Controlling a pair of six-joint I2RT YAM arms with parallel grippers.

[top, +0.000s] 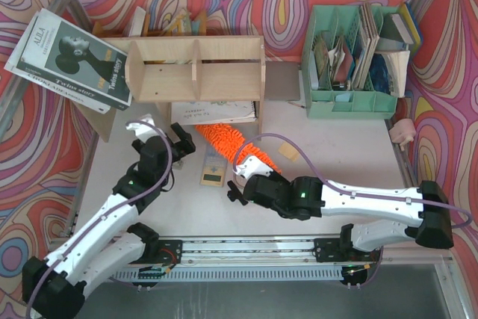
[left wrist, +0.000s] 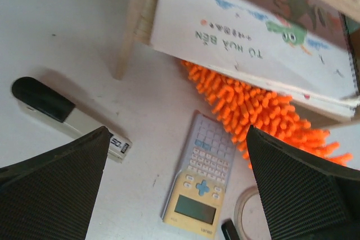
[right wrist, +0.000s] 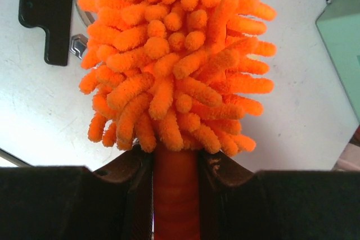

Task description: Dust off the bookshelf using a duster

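The light plywood bookshelf (top: pixel 196 71) stands at the back of the table, with one of its legs (left wrist: pixel 131 26) in the left wrist view. The orange fluffy duster (top: pixel 233 142) is held slanted above the table, its tip under the shelf's front edge and under a white book (left wrist: pixel 253 43). My right gripper (top: pixel 241 178) is shut on the duster's orange handle (right wrist: pixel 175 195), just behind the fluffy head (right wrist: pixel 174 60). My left gripper (top: pixel 164 132) is open and empty, in front of the shelf's left half and to the left of the duster (left wrist: pixel 259 111).
A yellow and blue calculator (left wrist: pixel 198 178) lies between my left fingers (left wrist: pixel 50 184), a black and white stapler-like tool (left wrist: pixel 67 115) to its left. A black clip (right wrist: pixel 48 9) lies by the duster. A mint-green file organiser (top: pixel 351 57) stands back right, a book (top: pixel 71 57) back left.
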